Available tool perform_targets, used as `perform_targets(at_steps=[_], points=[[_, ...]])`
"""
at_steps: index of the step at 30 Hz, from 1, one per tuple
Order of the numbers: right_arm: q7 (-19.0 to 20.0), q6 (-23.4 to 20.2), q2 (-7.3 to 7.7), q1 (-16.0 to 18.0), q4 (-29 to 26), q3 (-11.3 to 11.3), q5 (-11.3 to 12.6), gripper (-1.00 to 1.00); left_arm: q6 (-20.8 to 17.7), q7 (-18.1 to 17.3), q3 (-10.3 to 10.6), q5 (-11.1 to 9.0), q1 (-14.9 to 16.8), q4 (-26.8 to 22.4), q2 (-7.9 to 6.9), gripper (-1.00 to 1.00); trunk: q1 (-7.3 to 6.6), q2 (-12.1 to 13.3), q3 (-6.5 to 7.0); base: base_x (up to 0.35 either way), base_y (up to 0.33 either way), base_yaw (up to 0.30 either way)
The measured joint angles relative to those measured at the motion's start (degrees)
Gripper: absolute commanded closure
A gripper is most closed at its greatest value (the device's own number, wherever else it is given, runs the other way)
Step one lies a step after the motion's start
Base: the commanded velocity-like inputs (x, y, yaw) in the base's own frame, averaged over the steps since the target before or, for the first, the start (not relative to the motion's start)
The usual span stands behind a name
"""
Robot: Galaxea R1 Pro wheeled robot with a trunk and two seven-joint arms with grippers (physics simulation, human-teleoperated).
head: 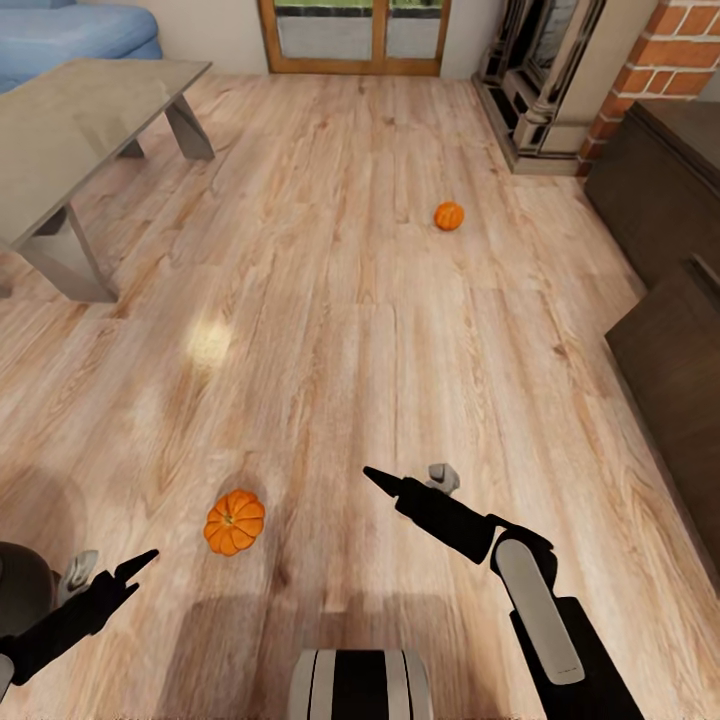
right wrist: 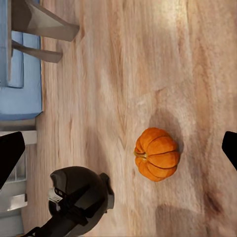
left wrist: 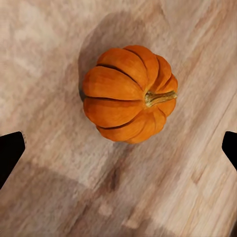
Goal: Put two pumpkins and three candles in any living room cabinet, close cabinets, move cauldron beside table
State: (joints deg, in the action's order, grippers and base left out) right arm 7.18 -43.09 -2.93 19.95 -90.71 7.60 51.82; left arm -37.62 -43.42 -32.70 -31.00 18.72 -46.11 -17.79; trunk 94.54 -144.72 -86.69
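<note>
Step in hand, as I judge it: picking up the first of the two pumpkins. The near pumpkin (head: 234,521) sits on the wood floor (head: 330,330), just ahead of my left gripper (head: 110,575) and off toward the robot's midline; in the left wrist view that pumpkin (left wrist: 129,93) lies beyond and between the two fingertips (left wrist: 11,150), which stand wide apart with nothing in them and clear of the fruit. Stem points up, body resting on its base. Right gripper (head: 410,482) hangs further forward over bare boards, jaws also spread and empty; its camera looks back at the same pumpkin and the left arm. Second pumpkin (head: 449,215) lies well ahead of the right gripper, near the brick fireplace (head: 680,60). The dark cabinet (head: 665,200) runs along the right gripper's outer side, the table (head: 75,120) far ahead of the left one. Next move, I reckon: ease the left gripper forward and down so the fingers straddle the widest ribs, then close; the rounded skin may roll away if I come in off-centre
</note>
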Motion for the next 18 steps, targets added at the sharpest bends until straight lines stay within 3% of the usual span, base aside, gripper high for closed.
perform_targets(at_steps=[10, 18], points=[[0.12, 0.11, -0.41, 0.0, 0.19, 0.27, 0.02, -1.0, 0.13, -0.08, -0.08, -0.29, 0.0, 0.05, 0.12, -1.0, 0.26, -0.13, -2.22, 0.0, 0.0, 0.0], [0.32, 0.54, -0.49, 0.0, 0.27, 0.39, -0.01, -1.0, 0.52, -0.1, -0.02, -0.2, 0.0, 0.06, 1.35, -1.0, 0.46, -0.24, -3.99, 0.0, 0.0, 0.0]])
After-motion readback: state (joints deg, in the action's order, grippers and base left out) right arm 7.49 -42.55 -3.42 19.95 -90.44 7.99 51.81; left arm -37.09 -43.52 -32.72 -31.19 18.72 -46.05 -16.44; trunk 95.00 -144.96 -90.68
